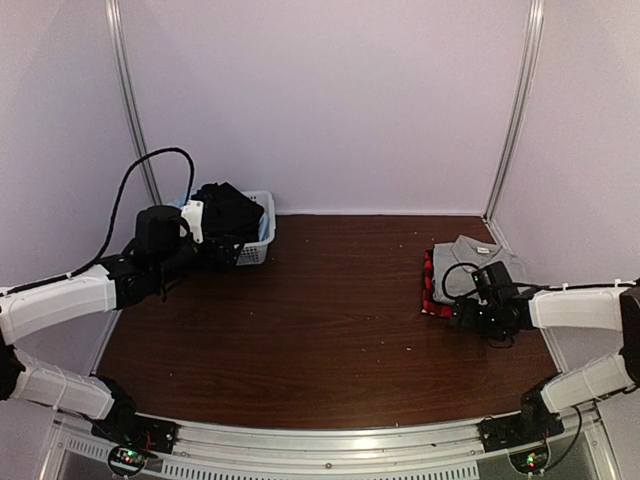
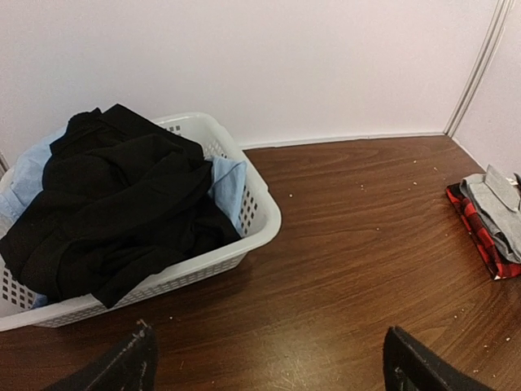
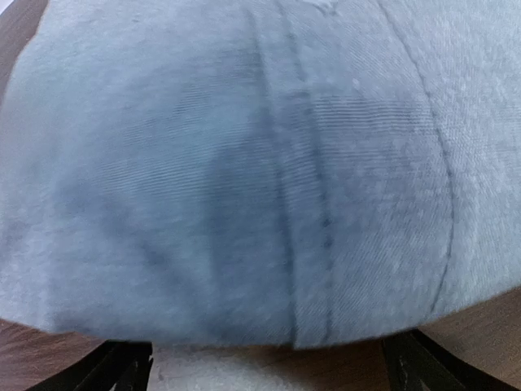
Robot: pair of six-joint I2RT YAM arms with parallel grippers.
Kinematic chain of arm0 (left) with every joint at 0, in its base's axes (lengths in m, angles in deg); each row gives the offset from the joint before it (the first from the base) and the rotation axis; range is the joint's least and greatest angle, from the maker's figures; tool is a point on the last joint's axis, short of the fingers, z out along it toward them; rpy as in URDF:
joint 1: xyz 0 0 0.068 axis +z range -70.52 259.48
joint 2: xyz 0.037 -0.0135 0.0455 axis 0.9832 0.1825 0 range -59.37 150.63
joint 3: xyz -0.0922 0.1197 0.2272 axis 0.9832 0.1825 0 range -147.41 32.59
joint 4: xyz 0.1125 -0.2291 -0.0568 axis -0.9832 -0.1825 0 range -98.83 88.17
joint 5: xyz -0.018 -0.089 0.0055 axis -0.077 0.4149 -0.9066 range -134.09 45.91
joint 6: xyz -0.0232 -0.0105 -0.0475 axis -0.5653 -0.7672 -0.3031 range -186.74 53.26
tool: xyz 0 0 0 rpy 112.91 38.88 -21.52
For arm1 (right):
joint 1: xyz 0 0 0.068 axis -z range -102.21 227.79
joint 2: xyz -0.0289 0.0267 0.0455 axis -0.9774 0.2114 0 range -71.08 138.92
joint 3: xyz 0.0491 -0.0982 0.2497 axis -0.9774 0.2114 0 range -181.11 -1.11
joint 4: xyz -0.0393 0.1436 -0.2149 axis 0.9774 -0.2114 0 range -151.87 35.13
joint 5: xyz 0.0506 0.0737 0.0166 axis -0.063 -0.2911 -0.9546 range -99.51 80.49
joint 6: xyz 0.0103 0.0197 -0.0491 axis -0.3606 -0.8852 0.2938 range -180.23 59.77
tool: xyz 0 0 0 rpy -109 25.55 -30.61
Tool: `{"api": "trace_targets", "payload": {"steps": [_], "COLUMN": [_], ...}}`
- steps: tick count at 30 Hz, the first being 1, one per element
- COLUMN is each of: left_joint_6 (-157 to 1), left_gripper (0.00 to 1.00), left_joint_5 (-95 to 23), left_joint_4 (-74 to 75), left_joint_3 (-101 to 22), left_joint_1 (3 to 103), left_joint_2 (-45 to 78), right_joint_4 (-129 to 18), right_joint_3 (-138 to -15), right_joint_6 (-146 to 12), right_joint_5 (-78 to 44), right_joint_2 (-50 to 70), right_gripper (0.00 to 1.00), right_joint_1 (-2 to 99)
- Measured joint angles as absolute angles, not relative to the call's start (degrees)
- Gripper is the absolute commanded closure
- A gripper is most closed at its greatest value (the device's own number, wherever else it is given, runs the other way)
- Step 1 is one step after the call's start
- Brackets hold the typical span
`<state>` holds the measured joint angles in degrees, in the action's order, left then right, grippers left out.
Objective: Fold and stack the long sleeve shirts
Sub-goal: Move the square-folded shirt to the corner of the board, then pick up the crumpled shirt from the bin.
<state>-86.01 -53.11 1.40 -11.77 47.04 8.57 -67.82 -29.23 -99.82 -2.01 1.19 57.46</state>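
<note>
- grey shirt (image 1: 478, 262): folded, collar up, woven cloth with fine diagonal ribbing and stitched seams close up in the right wrist view; lies on top of the stack at the table's right side.
- red-and-black plaid shirt (image 1: 430, 290): folded flat under the grey one, checked edge showing at the left.
- black shirt (image 2: 114, 212): plain matte cloth, crumpled heap, spills over the basket rim at far left.
- light blue shirt (image 2: 228, 183): smooth, bunched under the black one, in the same basket.
- right gripper (image 3: 269, 366): jaws spread wide, dark fingers low at the grey shirt's edge, nothing clamped.
- left gripper (image 2: 269, 362): jaws wide, empty, just in front of the basket.
- basket (image 2: 260, 220): white plastic, mesh-holed walls, rounded rim.
- table (image 1: 330, 330): dark wood-grain, glossy, with pale crumbs.
</note>
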Motion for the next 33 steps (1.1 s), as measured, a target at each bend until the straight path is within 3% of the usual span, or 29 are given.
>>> {"api": "trace_targets", "payload": {"steps": [8,21,27,29,33], "left_joint_6": [-86.49,-88.79,-87.74,-86.86,-85.38], "left_gripper": [0.02,0.02,0.03,0.10,0.44], "left_joint_5": [-56.19,-56.19,-56.15,-56.34,-56.65], "left_joint_4": [-2.14,-10.01,-12.11,-14.03,-16.66], "left_joint_3": [-14.90,-25.26,-32.84,-36.23,-42.24], "left_joint_1": [47.52,58.58,65.55,66.29,66.31], "left_joint_2": [12.85,21.88,31.74,35.80,43.10], "right_joint_4": [-62.11,-58.31,-57.26,-58.16,-60.02], "right_joint_3": [-30.26,-45.67,-41.38,-38.63,-36.29], "right_joint_6": [-96.63,-88.58,-87.36,-87.36,-87.51], "right_joint_5": [-5.04,-5.66,-7.21,-8.02,-9.48], "right_joint_2": [6.61,23.33,18.02,13.03,4.09], "right_gripper": [0.00,0.00,0.00,0.00,0.00], "right_joint_1": [65.59,74.09,74.02,73.70,72.27]}}
